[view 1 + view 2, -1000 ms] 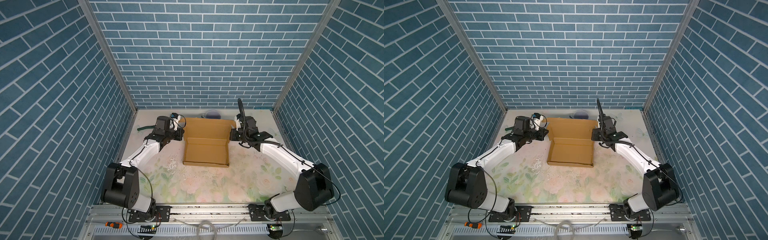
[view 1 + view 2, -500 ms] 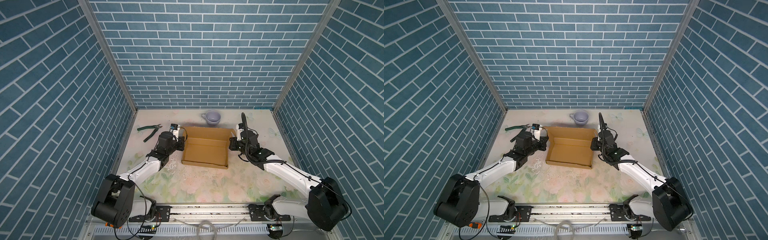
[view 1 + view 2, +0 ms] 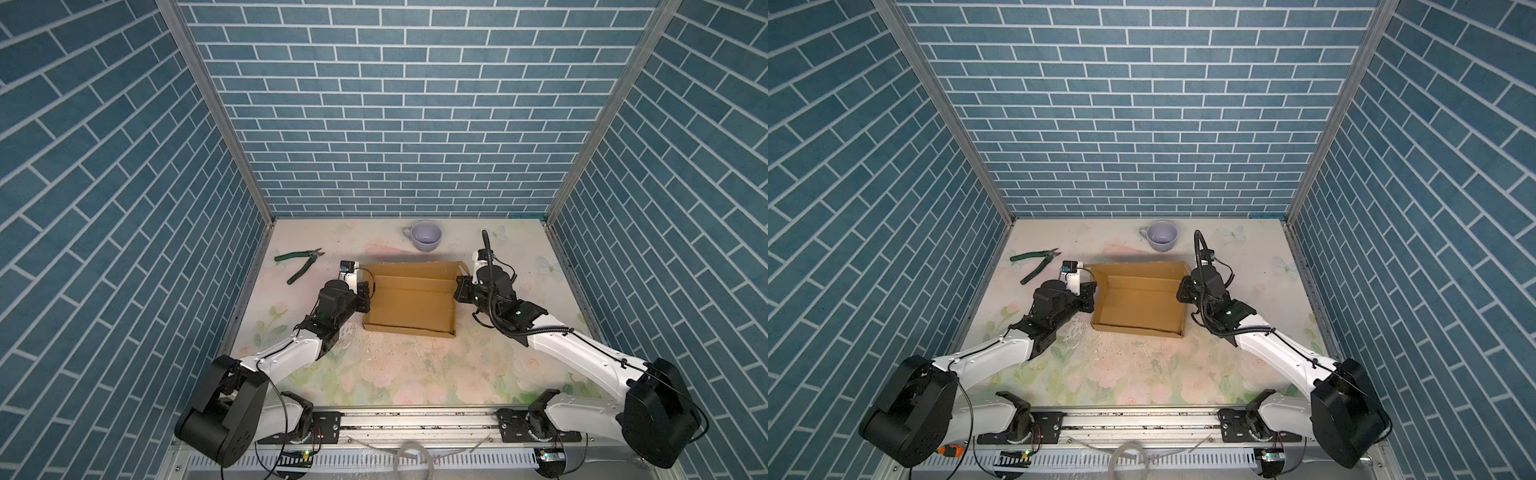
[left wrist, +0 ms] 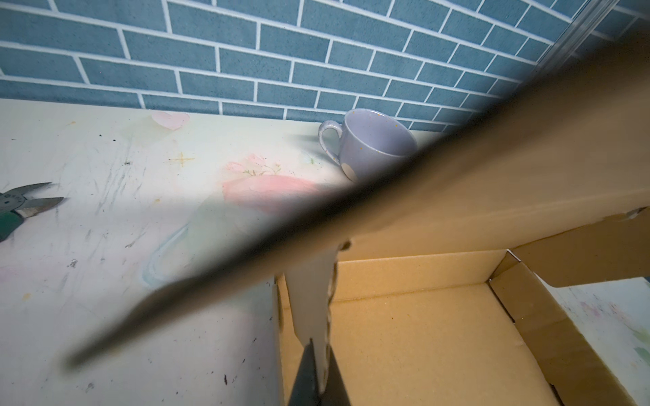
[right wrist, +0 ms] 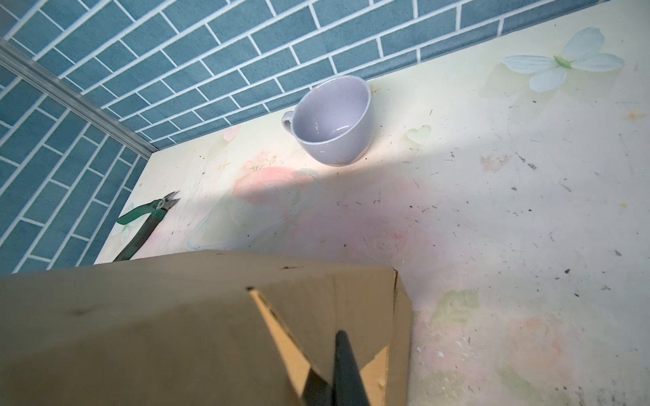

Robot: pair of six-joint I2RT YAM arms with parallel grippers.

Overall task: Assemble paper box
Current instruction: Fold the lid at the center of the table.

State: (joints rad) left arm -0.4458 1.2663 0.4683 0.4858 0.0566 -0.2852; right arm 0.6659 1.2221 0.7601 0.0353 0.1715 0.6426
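We see a shallow brown corrugated paper box lying open in the middle of a flower-printed bench. Its lid panel is raised along the far edge, towards the blue brick wall. Two white and black robot arms reach in from the near rail, one at each short side of the box. In the left wrist view the left fingers are pressed together on a thin cardboard tab at the box's left side. In the right wrist view the right fingers pinch a side flap at its right side. Behind the box and apart from it, a lilac cup stands upright near the wall. Green-handled cutting pliers lie at the bench's far left.
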